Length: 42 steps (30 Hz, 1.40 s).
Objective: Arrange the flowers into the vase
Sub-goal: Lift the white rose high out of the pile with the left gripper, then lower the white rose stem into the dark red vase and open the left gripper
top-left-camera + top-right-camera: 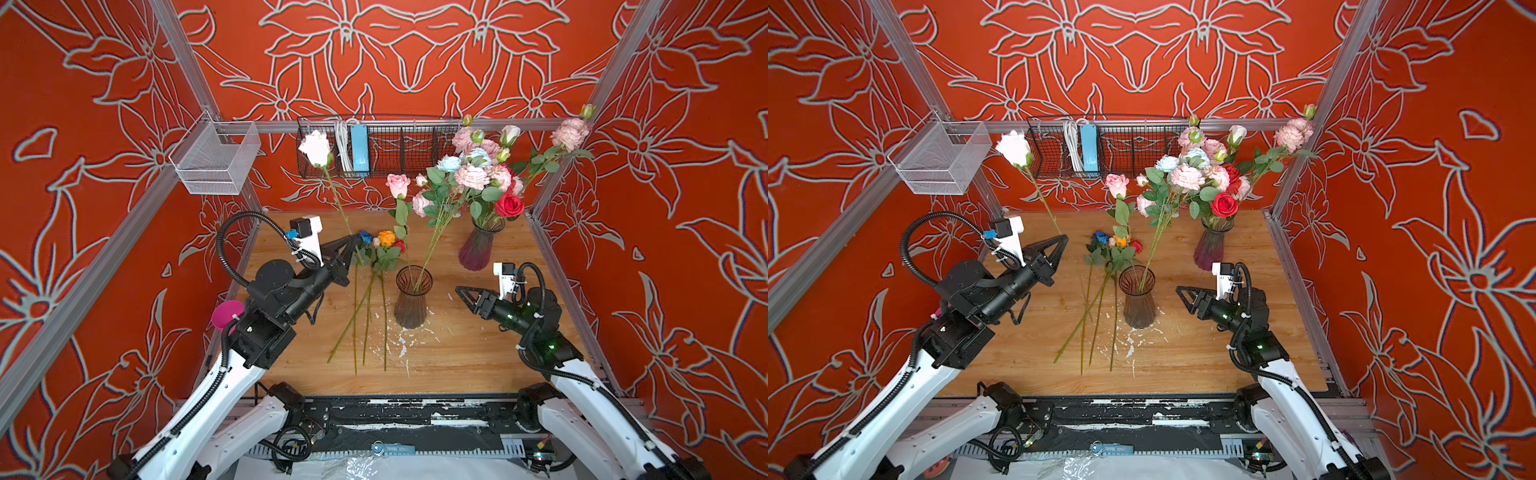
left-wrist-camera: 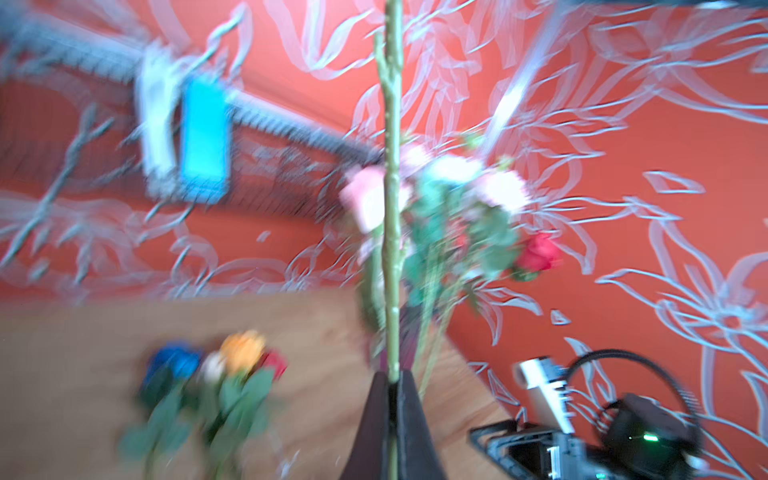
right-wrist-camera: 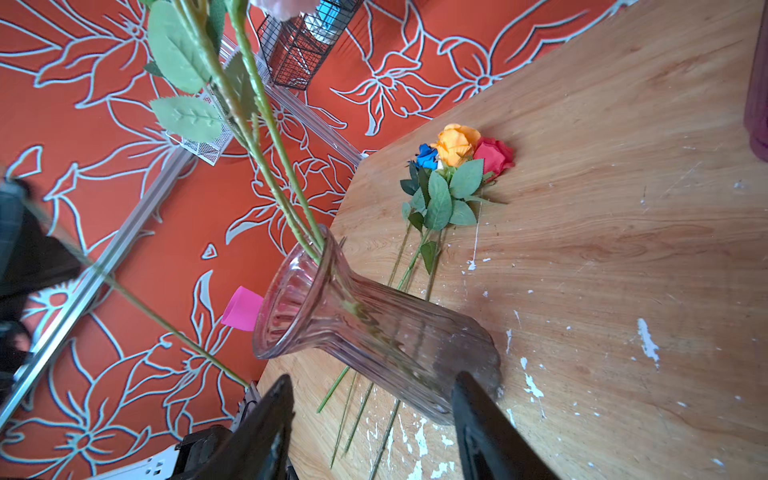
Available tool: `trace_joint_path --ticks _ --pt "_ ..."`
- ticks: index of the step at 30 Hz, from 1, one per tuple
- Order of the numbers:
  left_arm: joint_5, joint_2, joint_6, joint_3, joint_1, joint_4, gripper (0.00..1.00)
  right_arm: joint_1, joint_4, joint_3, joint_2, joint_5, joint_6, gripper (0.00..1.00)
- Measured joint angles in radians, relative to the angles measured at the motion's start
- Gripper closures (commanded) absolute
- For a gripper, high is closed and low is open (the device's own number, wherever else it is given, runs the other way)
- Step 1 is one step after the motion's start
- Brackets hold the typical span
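My left gripper [image 1: 354,243] [image 2: 392,376] is shut on the green stem of a white rose [image 1: 314,147] and holds it upright above the table, left of the clear vase [image 1: 410,301] [image 3: 374,328]. That vase holds leafy pink flowers [image 1: 397,185] that lean toward the back. Blue, orange and red roses [image 1: 384,240] [image 3: 457,145] lie on the table beside it, stems pointing forward. My right gripper [image 1: 460,291] [image 3: 372,376] is open, just right of the clear vase's base and not touching it.
A purple vase [image 1: 480,247] full of pink, red and pale blue flowers stands at the back right. A black wire basket [image 1: 386,145] with a blue power strip and a white mesh basket [image 1: 216,160] hang on the frame. White flecks dot the wooden table [image 1: 478,357].
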Motion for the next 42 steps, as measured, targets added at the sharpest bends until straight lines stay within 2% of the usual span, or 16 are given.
trace_joint_path --ticks 4,8,12,16,21,32,34,38,42 --pt "-0.01 0.122 0.125 0.144 -0.109 0.112 1.0 0.0 0.001 -0.003 -0.006 0.01 0.0 0.38" --pt "-0.007 0.272 0.192 0.261 -0.133 0.211 1.0 0.0 -0.007 -0.003 -0.02 0.032 0.0 0.38" --pt "-0.005 0.405 0.208 0.312 -0.139 0.247 1.0 0.0 -0.03 -0.003 -0.042 0.05 -0.004 0.38" --pt "-0.011 0.466 0.198 0.283 -0.145 0.254 1.0 0.0 -0.083 -0.003 -0.078 0.076 -0.019 0.38" --pt "-0.039 0.46 0.165 0.177 -0.158 0.258 1.0 0.0 -0.132 -0.003 -0.098 0.105 -0.038 0.38" --pt "-0.126 0.452 0.124 0.002 -0.204 0.2 0.99 0.0 -0.134 -0.002 -0.023 0.118 -0.04 0.38" --pt "-0.135 0.452 0.122 0.0 -0.204 0.177 0.91 0.0 -0.137 -0.002 -0.021 0.119 -0.041 0.38" --pt "-0.154 0.447 0.116 -0.004 -0.204 0.142 0.65 0.0 -0.156 0.004 -0.022 0.124 -0.046 0.38" --pt "-0.164 0.412 0.115 -0.006 -0.205 0.094 0.55 0.0 -0.172 0.01 -0.03 0.124 -0.051 0.38"
